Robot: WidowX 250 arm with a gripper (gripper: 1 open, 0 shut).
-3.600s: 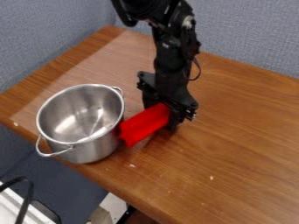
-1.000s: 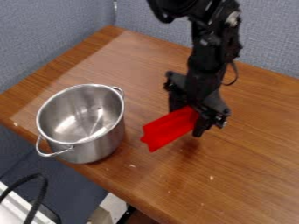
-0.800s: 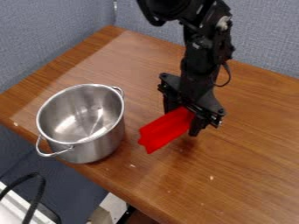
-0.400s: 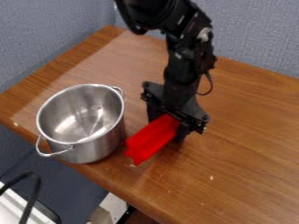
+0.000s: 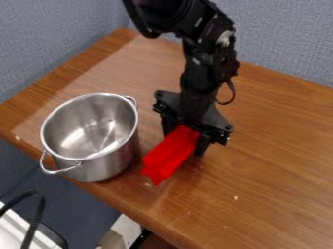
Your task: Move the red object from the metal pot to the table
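- The black robot arm (image 5: 196,49) comes down from the top of the view and ends in a gripper (image 5: 190,129) that points almost straight down at the table (image 5: 274,165).
- The gripper's jaws are pressed together on the far end of the red block (image 5: 169,156), pinching it between them.
- The red block is a plain, matte, elongated bar. It slants from the gripper down toward the near left, its free end low over the wood near the table's front edge.
- Whether that free end touches the table top or hangs just above it cannot be told from this view.
- The block is outside the metal pot (image 5: 89,134), just to the right of it. Its near end lies close beside the pot's wall, and whether the two touch cannot be told.
- The metal pot stands upright on the left part of the table, shiny and cylindrical, with a rolled rim and a small side handle (image 5: 53,165) at its near left. Its inside shows only bare steel.
- The table is brown wood grain with a darker rounded edge; a grey-blue wall (image 5: 53,29) rises behind it on the far left.
- A dark cable (image 5: 19,219) curves across the floor at the near left corner.
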